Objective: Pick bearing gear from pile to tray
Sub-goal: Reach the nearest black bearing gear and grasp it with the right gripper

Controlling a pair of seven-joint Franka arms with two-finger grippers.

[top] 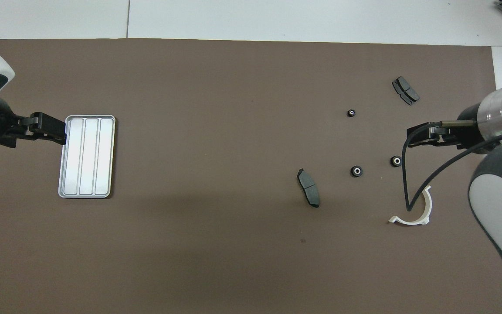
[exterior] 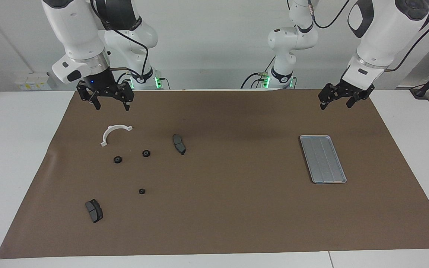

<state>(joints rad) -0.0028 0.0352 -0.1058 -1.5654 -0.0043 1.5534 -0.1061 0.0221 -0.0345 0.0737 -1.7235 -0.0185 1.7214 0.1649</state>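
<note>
I see right gripper [exterior: 111,106] raised over brown mat [exterior: 237,208] near white bracket [exterior: 113,133], fingers spread, holding nothing. Left gripper [exterior: 336,103] up in air at tray's end of bench [exterior: 17,149], also open, empty, waiting. Three black gears [exterior: 146,153] [exterior: 117,159] [exterior: 142,191] lie loose on mat among two brake pads [exterior: 179,144] [exterior: 94,210]. Tray [exterior: 323,159] well apart, toward left arm's end, nothing in it.

My left gripper [top: 61,131] sits at nine o'clock over the tray [top: 86,192] edge, my right gripper [top: 410,136] at three o'clock above a black gear [top: 395,161], with the white bracket [top: 412,214] toward four o'clock.
</note>
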